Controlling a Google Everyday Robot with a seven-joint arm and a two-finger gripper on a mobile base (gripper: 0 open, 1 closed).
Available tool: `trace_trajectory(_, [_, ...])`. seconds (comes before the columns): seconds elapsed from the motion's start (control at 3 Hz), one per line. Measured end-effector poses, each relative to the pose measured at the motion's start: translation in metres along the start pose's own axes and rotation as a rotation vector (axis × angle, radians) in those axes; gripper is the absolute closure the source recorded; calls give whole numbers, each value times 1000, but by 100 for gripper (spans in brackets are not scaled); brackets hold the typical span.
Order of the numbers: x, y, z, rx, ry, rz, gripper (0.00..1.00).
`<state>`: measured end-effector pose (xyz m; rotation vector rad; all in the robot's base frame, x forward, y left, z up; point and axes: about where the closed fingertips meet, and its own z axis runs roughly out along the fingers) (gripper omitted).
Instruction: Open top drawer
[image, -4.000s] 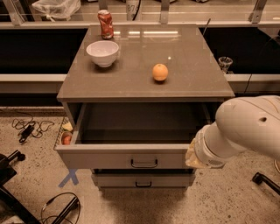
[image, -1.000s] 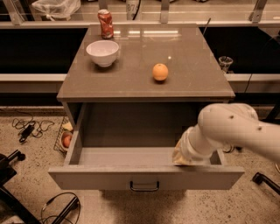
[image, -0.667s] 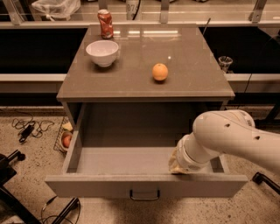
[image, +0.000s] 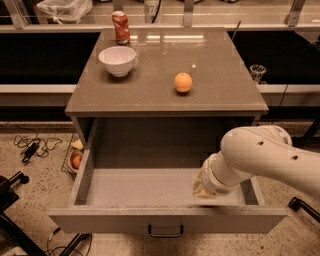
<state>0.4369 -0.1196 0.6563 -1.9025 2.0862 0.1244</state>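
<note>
The top drawer (image: 120, 219) is pulled far out of the grey-beige cabinet towards the camera. Its wide front faces me at the bottom, with the small dark bar handle (image: 165, 233) at centre. Its deep plain grey box (image: 135, 185) holds nothing I can see. My white arm (image: 265, 160) reaches in from the right. My gripper (image: 200, 189) is at the arm's tan end, down inside the drawer box just behind the front panel, right of centre. The lower drawer is hidden below the open one.
On the cabinet top (image: 220, 90) stand a white bowl (image: 118, 60), a red can (image: 120, 27) and an orange (image: 183, 82). A small glass (image: 257, 72) sits on the ledge at right. A wire basket with fruit (image: 75, 158) and cables (image: 31, 146) lie on the floor at left.
The top drawer has slid steadily further out towards the camera, from about half open to far open. My arm and gripper moved a little lower.
</note>
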Motion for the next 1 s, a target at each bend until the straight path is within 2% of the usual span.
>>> trace_trajectory(0.33, [-1,0,-1,1,1,-2,8])
trace_trajectory(0.67, [-1,1,-1,2,2,-4,0])
trace_trajectory(1.0, [-1,1,-1,2,2,-4,0])
